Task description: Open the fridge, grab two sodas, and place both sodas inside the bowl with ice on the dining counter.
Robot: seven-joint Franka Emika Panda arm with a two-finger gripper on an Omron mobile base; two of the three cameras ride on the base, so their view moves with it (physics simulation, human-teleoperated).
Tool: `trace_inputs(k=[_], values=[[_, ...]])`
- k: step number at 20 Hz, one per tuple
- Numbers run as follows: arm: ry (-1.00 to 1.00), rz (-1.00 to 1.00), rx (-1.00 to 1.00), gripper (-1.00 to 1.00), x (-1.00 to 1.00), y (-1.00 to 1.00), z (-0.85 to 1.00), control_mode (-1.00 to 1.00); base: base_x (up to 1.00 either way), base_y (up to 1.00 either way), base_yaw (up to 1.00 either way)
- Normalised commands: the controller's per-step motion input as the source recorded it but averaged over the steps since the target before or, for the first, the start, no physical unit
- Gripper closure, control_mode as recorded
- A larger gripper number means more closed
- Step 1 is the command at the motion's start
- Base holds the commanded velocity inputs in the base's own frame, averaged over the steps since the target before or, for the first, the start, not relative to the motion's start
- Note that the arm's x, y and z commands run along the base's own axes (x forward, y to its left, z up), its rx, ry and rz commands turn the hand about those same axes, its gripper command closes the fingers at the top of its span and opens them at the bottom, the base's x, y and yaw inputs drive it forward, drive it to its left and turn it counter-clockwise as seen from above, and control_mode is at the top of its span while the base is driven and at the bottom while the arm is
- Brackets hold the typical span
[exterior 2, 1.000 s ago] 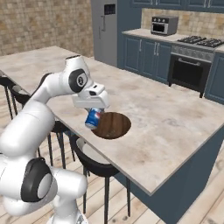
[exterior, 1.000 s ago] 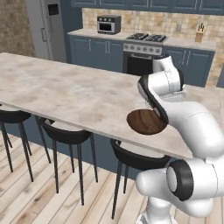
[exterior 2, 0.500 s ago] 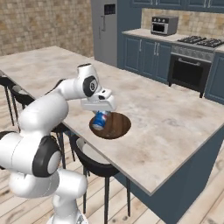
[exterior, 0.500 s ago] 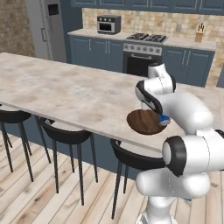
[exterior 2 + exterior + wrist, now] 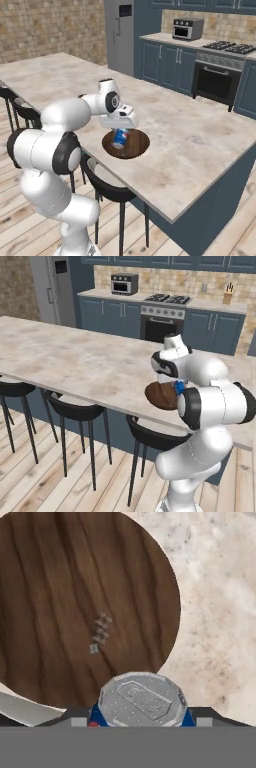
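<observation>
The blue soda can (image 5: pixel 120 138) is clamped between the fingers of the gripper (image 5: pixel 120 134) and hangs tilted just above the dark brown bowl (image 5: pixel 135 147) on the dining counter (image 5: pixel 200 140). The step in hand is depositing this soda; the next move likely calls for lowering it into the bowl, then releasing. The arm is folded low over the counter edge, wrist pointing down.

Bright, even rendered light, faint shadows, slightly soft detail.
</observation>
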Motion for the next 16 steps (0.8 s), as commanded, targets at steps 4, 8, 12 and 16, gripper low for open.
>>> trace_inputs(k=[4, 8, 12, 16], values=[[0.03, 0.00, 0.00, 1.00, 0.46, -0.02, -0.33, -1.00, 0.00, 0.00, 0.00], [0.04, 0.01, 0.00, 1.00, 0.41, -0.01, -0.31, -1.00, 0.00, 0.00, 0.00], [0.05, 0.01, 0.00, 1.00, 0.34, 0.00, -0.27, -1.00, 0.00, 0.00, 0.00], [0.04, 0.01, 0.01, 1.00, 0.33, -0.01, -0.26, -1.00, 0.00, 0.00, 0.00]])
